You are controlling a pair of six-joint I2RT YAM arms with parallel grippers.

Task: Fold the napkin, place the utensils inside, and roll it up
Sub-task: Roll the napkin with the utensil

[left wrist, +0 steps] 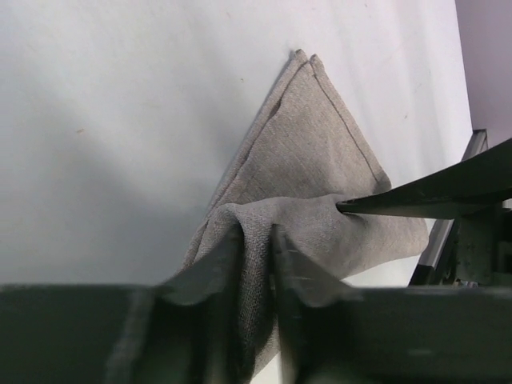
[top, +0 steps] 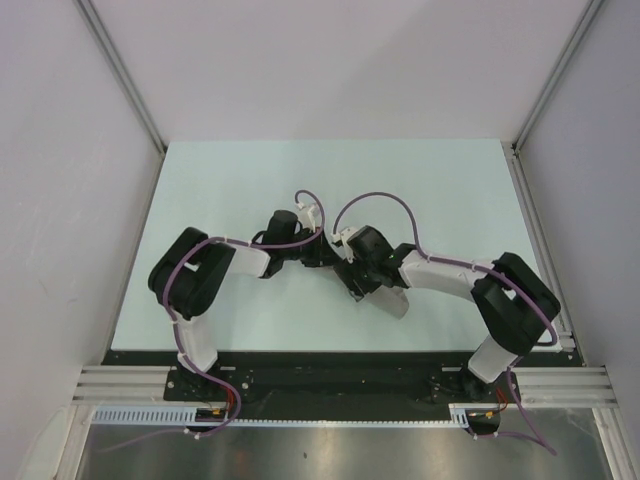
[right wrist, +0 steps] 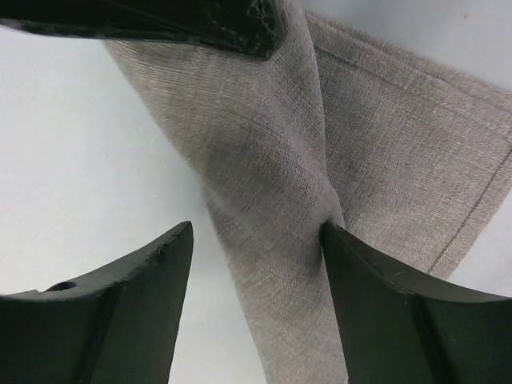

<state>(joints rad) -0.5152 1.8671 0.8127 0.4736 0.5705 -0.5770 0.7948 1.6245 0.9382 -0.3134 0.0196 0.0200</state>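
The grey-beige napkin (left wrist: 312, 144) is bunched and lifted, and one folded corner points away across the table. My left gripper (left wrist: 254, 236) is shut on a pinched ridge of the cloth. My right gripper (right wrist: 256, 232) is open and straddles a hanging band of the napkin (right wrist: 264, 144); its right finger (right wrist: 376, 280) touches the cloth and its left finger stands clear. In the top view both grippers, left (top: 325, 255) and right (top: 350, 272), meet at the table's middle and hide most of the napkin. The wooden spoon is out of view.
The pale table (top: 300, 180) is walled by white panels on the left, back and right. A metal rail (top: 540, 250) runs along its right edge. The arm bases stand on the black strip (top: 330, 375) at the near edge.
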